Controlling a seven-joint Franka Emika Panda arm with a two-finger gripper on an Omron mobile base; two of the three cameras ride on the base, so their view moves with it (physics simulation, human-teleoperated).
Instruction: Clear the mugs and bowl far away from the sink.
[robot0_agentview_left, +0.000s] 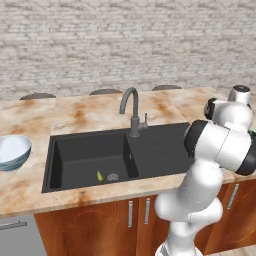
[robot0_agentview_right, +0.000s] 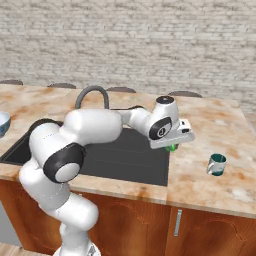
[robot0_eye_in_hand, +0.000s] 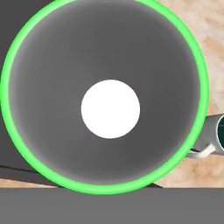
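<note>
The green mug (robot0_eye_in_hand: 109, 48) is seen from straight above in the hand view: bright green rim, grey inside, white bottom. It is held in the air above the right edge of the black sink (robot0_agentview_right: 125, 155). My gripper (robot0_agentview_right: 172, 146) is holding it up, and just a sliver of the green mug (robot0_agentview_right: 173, 148) peeks out under the hand. The grey mug (robot0_agentview_right: 217, 164) with a teal inside stands on the counter further right, its edge the grey mug (robot0_eye_in_hand: 216, 133) in the hand view. The bowl (robot0_agentview_left: 12, 150) sits left of the sink.
A dark gooseneck faucet (robot0_agentview_left: 131, 107) rises behind the sink's middle. A small yellow-green scrap (robot0_agentview_left: 100, 176) lies in the left basin near the drain. Chair backs (robot0_agentview_left: 105, 91) show beyond the counter, in front of a brick wall. Bare marble counter (robot0_agentview_right: 220, 125) spreads to the right.
</note>
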